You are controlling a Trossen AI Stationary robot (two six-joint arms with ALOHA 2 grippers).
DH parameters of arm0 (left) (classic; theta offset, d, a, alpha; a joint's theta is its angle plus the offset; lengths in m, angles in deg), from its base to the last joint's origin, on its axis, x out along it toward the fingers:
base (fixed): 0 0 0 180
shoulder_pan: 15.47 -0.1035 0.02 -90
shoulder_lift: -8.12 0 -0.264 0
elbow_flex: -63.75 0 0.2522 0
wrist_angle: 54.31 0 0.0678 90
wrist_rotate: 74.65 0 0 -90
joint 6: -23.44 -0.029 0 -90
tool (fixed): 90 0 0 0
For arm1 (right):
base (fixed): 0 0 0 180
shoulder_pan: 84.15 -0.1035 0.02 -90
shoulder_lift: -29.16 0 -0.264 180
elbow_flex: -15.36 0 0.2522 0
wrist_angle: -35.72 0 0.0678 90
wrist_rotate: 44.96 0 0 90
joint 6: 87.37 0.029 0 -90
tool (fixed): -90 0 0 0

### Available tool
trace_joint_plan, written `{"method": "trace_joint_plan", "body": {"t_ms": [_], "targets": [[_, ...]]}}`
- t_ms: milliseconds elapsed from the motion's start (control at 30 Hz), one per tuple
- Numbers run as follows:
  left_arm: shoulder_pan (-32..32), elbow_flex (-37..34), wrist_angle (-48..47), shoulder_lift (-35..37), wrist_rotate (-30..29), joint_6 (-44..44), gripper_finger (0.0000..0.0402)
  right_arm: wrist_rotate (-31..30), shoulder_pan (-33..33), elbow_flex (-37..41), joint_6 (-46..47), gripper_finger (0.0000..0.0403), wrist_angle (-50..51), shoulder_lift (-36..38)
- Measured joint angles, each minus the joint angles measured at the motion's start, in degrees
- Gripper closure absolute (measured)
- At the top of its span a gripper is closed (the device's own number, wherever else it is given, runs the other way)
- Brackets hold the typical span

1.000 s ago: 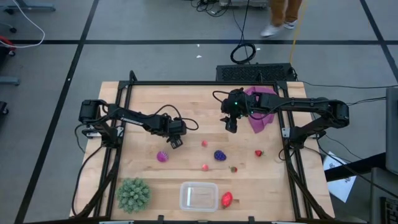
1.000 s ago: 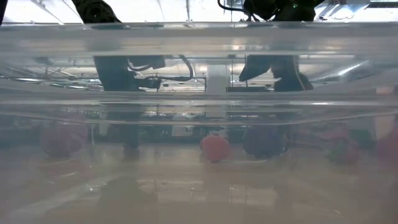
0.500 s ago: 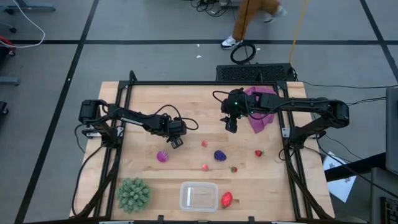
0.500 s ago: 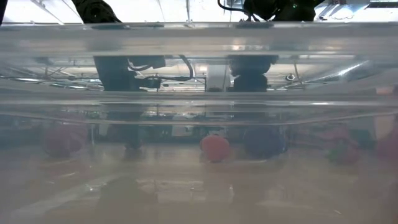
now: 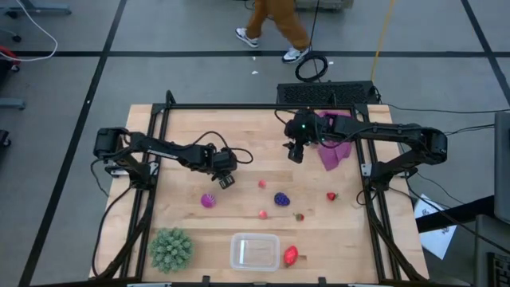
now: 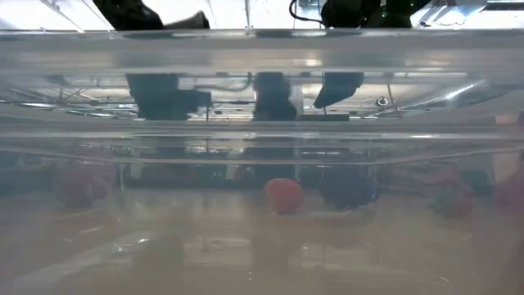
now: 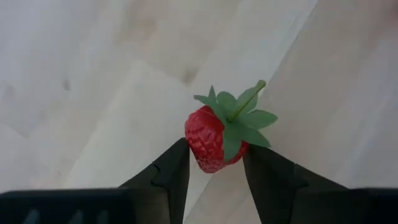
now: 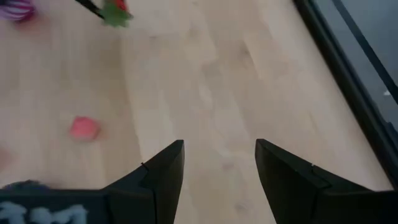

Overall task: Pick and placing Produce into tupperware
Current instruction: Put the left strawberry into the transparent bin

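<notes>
Left gripper (image 7: pixel 214 163) clenched on strawberry (image 7: pixel 217 138), held above surface (image 5: pixel 191 127), left of centre. Right gripper (image 8: pixel 219 163) released, empty, hovering near purple cloth (image 5: pixel 335 147). Tupperware (image 5: pixel 255 251) at near edge, apparently empty; other produce scattered mid-surface, one strawberry just beside box. Risk: grip only on berry's lower sides, so could slip out mid-carry, or drop short and bounce off rim.
</notes>
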Motion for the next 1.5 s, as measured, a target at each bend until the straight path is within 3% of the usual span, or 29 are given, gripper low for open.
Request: {"method": "trace_joint_plan", "body": {"t_ms": [267,567,800,1100,1300,1500], "targets": [[3.7,0.0,0.06,9.18,0.67,2.53,0.0257,0.0,5.35,0.01,-0.24,0.0216,0.0,0.0],[14.68,0.14,7.78,10.88,4.59,8.21,0.0257,0.01,10.45,0.0,-0.33,0.0216,-0.44,0.0],[23.33,10.09,6.56,9.52,0.28,5.47,0.0257,0.08,12.27,0.0,-0.13,0.0216,-0.92,0.0],[31.06,28.5,-4.14,-3.75,-3.32,5.61,0.0257,0.2,12.27,0.0,-0.11,0.0216,-1.24,0.0],[33.25,39.59,-11.13,-15.51,2.22,10.1,0.0257,0.19,12.27,0.0,-0.09,0.0216,-1.22,0.0],[34.13,47.4,-15.09,-21.92,7.08,13.34,0.0257,0.18,12.27,0.0,1.86,0.0216,-0.87,0.0]]}}
